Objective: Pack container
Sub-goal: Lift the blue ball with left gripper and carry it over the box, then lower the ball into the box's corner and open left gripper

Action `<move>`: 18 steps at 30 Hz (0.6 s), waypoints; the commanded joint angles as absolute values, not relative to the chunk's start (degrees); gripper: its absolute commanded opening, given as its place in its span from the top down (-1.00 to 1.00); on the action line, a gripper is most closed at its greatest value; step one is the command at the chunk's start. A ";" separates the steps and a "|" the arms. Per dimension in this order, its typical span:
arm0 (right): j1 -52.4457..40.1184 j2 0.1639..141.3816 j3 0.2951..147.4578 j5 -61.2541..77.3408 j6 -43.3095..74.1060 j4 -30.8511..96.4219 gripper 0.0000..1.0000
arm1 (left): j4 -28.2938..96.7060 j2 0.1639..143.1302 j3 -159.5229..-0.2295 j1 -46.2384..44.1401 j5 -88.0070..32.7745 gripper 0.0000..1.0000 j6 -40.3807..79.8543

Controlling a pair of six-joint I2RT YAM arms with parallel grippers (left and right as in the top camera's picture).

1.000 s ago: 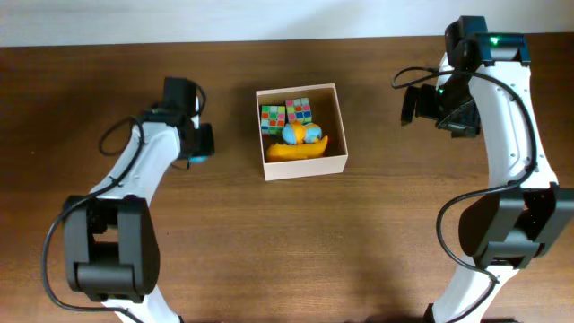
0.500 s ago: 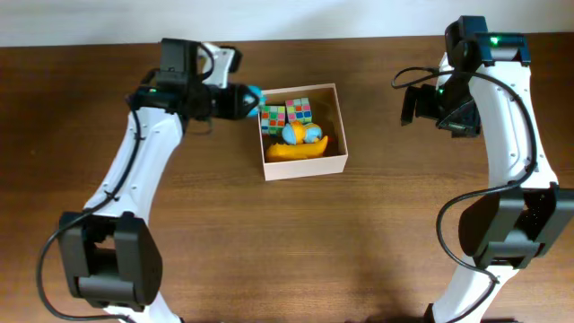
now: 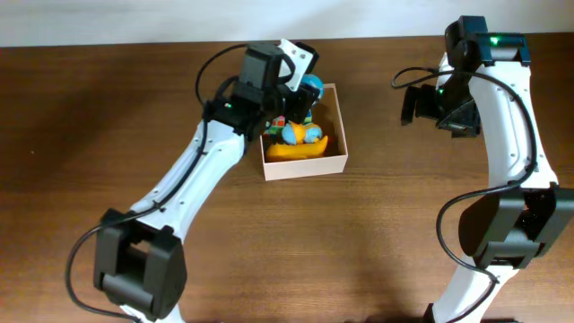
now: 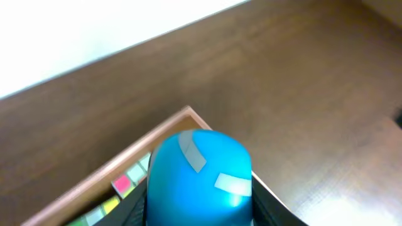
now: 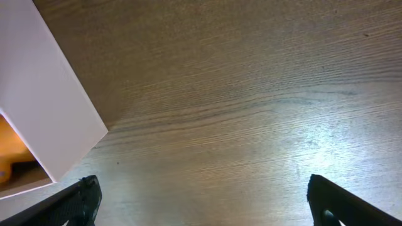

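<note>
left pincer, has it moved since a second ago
Yes. In the overhead view the left pincer has swung right, from left of the container to above its far side, holding a blue toy.

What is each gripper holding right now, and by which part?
The left gripper clamps a blue rounded object by its two opposite sides, above the container. The right gripper is open and holds nothing.

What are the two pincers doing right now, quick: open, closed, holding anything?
Left pincer: closed on a blue toy.
Right pincer: open, holding nothing.
</note>
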State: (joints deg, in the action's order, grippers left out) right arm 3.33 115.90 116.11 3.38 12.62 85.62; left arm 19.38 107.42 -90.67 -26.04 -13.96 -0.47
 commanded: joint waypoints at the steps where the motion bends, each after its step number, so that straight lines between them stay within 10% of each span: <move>1: 3.40 115.85 116.27 3.90 12.23 85.60 -0.98 | 17.08 113.12 -91.61 -26.59 -9.34 0.24 -0.62; 18: 3.40 115.85 116.27 3.90 12.23 85.60 -0.98 | 8.51 121.73 -91.61 -29.12 -9.82 0.25 0.86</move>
State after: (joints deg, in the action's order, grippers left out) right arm 3.33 115.90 116.11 3.38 12.56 85.62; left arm 9.02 119.63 -90.98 -28.21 -10.02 0.25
